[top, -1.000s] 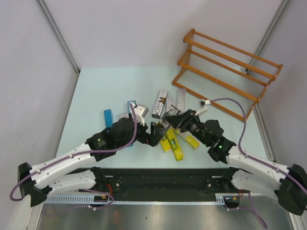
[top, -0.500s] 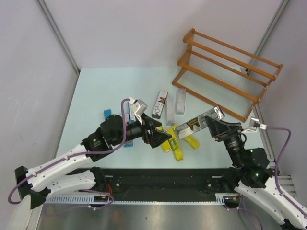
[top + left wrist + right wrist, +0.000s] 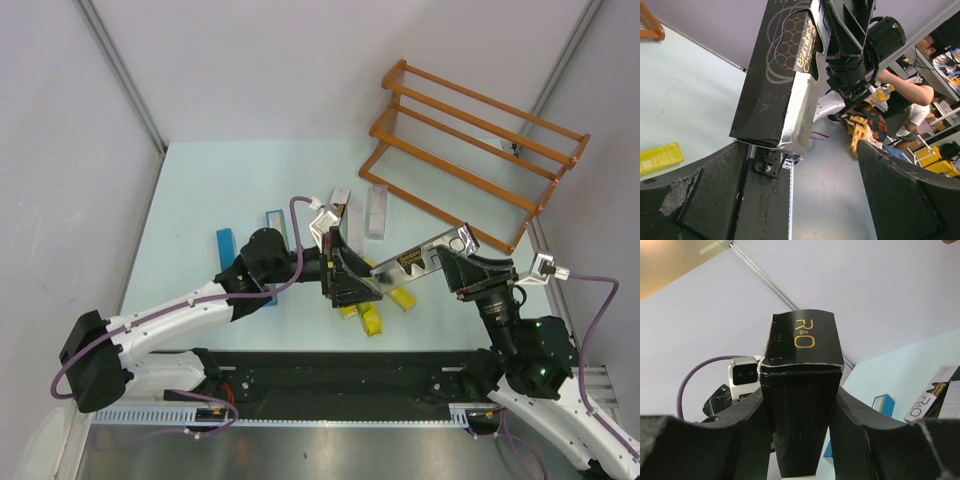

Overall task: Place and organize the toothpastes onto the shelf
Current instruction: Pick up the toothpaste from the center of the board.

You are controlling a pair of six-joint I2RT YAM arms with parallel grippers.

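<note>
Two grippers meet above the middle of the table [image 3: 220, 180], with one carton between them. The right gripper [image 3: 450, 252] is clenched on the dark-and-silver toothpaste carton [image 3: 405, 265], gripping it near one end. The wrist view shows both fingers pressed flat against the long sides just below the gold "R&O" end flap. The carton is lifted off the table and slants down and to the left, so its free end reaches toward the other arm.

The left gripper [image 3: 352, 283] is spread fully and grips nothing. In its own wrist view the carton's lower end hangs in the gap between the two fingers, touching neither as far as that steep angle shows. This arrangement reads as a handover or a re-grip: one arm presents the box lengthwise so that the other can close on the free end.

The shelf [image 3: 480, 98] stands at the far right corner, close to the right arm but well apart from the left, and no carton is seen on its rails. It lies on the right arm's side, so passing the box leftward looks aimed at correcting its orientation, not at carrying it.

The other toothpastes lie loose on the table. The yellow cartons [image 3: 371, 318] are under and just near of the grippers. A blue carton [image 3: 226, 247] is to the left, and a silver carton [image 3: 376, 210] is farther back toward the shelf.
</note>
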